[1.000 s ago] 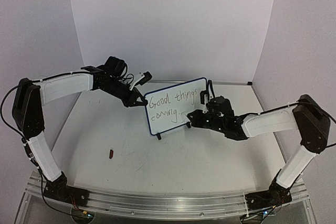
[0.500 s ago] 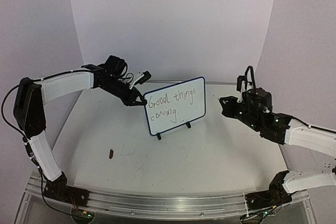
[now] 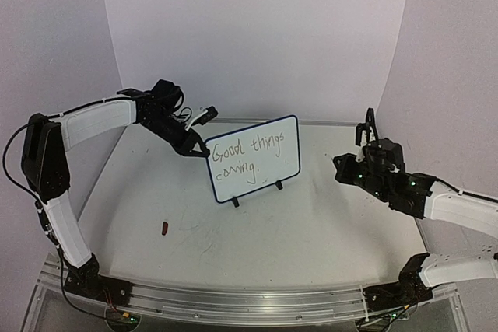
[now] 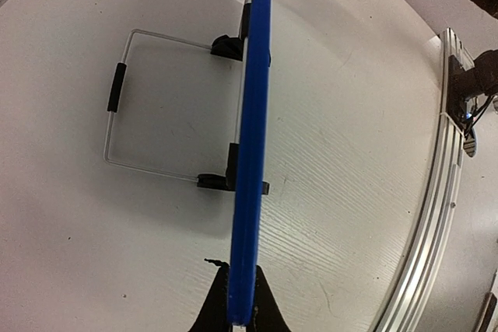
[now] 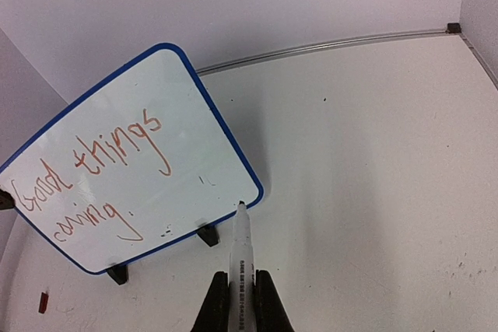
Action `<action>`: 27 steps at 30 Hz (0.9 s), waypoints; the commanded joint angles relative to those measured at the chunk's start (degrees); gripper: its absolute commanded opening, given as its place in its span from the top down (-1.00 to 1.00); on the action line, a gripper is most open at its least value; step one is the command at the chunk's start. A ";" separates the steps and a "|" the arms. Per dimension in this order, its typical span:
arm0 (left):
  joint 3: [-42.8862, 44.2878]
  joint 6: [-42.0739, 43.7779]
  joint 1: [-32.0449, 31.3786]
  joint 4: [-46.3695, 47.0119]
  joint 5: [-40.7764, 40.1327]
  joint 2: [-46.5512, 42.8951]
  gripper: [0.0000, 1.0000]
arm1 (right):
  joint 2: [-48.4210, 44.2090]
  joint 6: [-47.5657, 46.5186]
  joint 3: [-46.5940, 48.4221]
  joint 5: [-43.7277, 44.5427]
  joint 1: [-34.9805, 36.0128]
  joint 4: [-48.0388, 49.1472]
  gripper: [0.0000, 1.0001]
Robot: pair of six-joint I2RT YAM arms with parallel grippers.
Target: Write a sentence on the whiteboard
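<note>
The whiteboard (image 3: 272, 167) stands on its two black feet mid-table, facing the arms. The sentence (image 3: 247, 155) "Good things coming." runs across it in two handwritten lines, dark from above and reddish in the right wrist view (image 5: 87, 169). My left gripper (image 3: 199, 150) is shut on the board's upper left edge; its wrist view shows the blue rim (image 4: 252, 114) edge-on between the fingers (image 4: 241, 310). My right gripper (image 3: 344, 169) hangs right of the board, shut on a white marker (image 5: 243, 258). The marker tip points toward the board's lower right corner, apart from it.
A small reddish-brown piece (image 3: 164, 228) lies on the table at the front left. A wire stand (image 4: 117, 87) props the board from behind. White backdrop walls close the back and sides. A metal rail (image 3: 233, 301) runs along the near edge.
My right arm has pulled back to the right, taking the marker off the board. The left gripper has shifted the board slightly to the left.
</note>
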 commanded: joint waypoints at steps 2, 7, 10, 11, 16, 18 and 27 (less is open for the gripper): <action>2.61 1.52 1.39 -9.50 0.16 1.92 1.00 | -1.74 -0.85 -0.05 1.96 -0.30 -0.01 1.00; 3.49 1.60 1.72 -10.94 0.23 1.95 1.00 | -2.02 -0.86 -0.12 2.25 -0.31 -0.16 1.00; 3.49 1.36 1.81 -10.96 0.30 2.02 1.00 | -2.14 -0.77 -0.22 2.38 -0.31 -0.17 1.00; 3.52 1.20 1.80 -11.03 0.27 2.02 1.00 | -2.20 -0.81 -0.21 2.35 -0.31 -0.20 1.00; 0.71 -1.95 1.82 -6.66 -4.51 -1.16 0.64 | -2.76 -0.83 0.10 1.93 -0.31 -0.49 1.00; -1.13 -3.44 1.80 -4.34 -6.27 -3.92 0.41 | -2.91 -1.06 0.42 1.58 -0.31 -1.06 1.00; -12.30 -12.68 1.79 3.40 -15.28 -18.50 -0.27 | -4.82 -1.37 1.04 1.02 -0.31 -4.40 1.00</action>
